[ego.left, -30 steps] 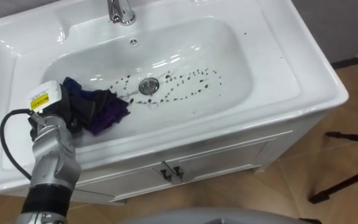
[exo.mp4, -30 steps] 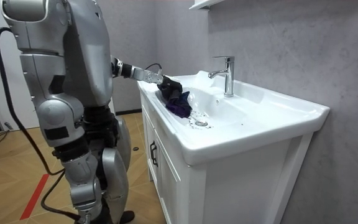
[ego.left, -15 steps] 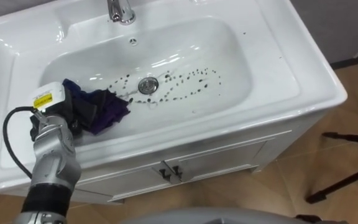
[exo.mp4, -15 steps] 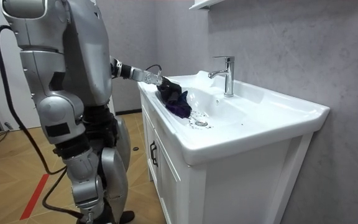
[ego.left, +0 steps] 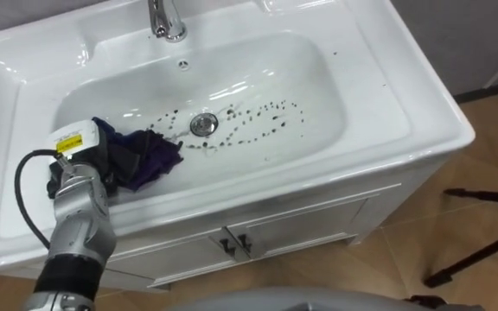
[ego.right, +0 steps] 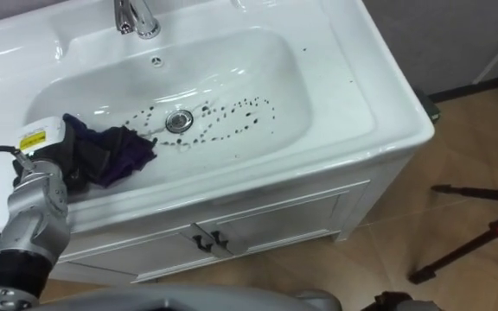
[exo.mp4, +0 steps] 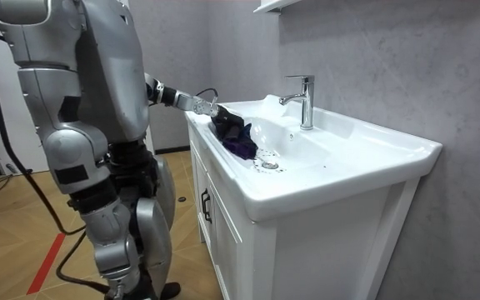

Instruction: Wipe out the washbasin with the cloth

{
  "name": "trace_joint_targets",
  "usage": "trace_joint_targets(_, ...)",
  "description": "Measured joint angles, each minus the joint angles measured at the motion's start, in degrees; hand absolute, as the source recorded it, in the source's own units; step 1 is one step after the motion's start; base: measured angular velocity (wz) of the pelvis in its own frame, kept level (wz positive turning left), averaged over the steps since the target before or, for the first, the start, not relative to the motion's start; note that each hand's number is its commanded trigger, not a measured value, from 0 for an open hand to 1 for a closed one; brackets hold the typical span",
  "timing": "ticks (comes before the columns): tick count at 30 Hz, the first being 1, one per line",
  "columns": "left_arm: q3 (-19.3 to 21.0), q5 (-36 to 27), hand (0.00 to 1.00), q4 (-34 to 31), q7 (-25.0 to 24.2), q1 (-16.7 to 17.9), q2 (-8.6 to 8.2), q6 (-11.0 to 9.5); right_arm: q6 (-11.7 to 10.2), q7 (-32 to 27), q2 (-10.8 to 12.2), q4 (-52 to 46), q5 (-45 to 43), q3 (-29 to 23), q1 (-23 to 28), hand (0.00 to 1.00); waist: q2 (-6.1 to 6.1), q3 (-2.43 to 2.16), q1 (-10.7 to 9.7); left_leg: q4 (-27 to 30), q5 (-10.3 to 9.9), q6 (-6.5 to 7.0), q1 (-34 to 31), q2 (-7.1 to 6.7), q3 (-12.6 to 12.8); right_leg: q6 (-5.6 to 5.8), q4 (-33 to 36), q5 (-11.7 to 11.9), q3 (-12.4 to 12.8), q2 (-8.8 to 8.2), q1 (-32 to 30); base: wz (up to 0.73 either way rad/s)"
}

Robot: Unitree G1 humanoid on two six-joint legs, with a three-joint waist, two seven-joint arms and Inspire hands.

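Your left arm comes in from the lower left, forearm stretched straight ahead and the wrist in line with it. Your left hand [ego.left: 78, 167] lies back-up at the left end of the basin [ego.left: 322, 95], just inside its front edge. In the room view you stand upright, that arm held out level.

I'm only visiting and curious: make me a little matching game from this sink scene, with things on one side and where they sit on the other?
Things:
1. purple cloth
2. faucet
3. drain
4. dark specks

Places:
A. on the back rim of the basin
B. at the left end of the bowl, at the robot's left hand
C. scattered mostly to the right of the drain
D. in the middle of the bowl's floor

Pairs: 1-B; 2-A; 3-D; 4-C.
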Motion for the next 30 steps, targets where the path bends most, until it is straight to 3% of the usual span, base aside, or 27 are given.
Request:
trace_joint_targets(8,-1.1,0.17,1.0,1.53,-0.2,-0.65,-0.62,0.2,-0.26,-0.18,0.22,-0.1,3.57,-0.73,0.36,0.0,-0.05,0.11,-0.96,0.0,0.0,0.0,0.4,0.06,1.59,0.03,0.05,0.02,1.41,0.04,-0.16,-0.07)
trace_joint_targets(14,-4.26,-0.18,1.0,4.77,-0.13,-3.86,-1.6,0.33,-0.34,0.09,0.22,0.16,3.86,0.0,1.17,0.0,0.07,0.19,-2.16,0.0,0.0,0.0,-0.11,-0.04,1.78,0.15,0.05,0.09,1.48,0.0,-0.61,0.01)
trace_joint_targets(22,-6.15,-2.63,1.0,7.1,-0.19,-5.71,-2.05,0.37,-0.39,-1.69,0.21,0.59,6.85,-0.86,2.49,0.0,0.49,0.4,-6.17,-0.13,-0.01,0.0,0.45,0.2,3.29,0.17,0.41,0.12,2.12,0.0,-0.4,-0.05)
trace_joint_targets(30,-7.23,-5.63,1.0,7.47,-0.1,-6.47,-2.08,-0.1,-0.4,-2.45,0.17,0.57,7.81,-1.6,3.74,0.0,0.36,0.64,-8.66,-0.29,-0.08,-0.04,0.57,0.69,4.77,0.2,1.76,0.13,3.71,0.04,-1.61,-0.1)
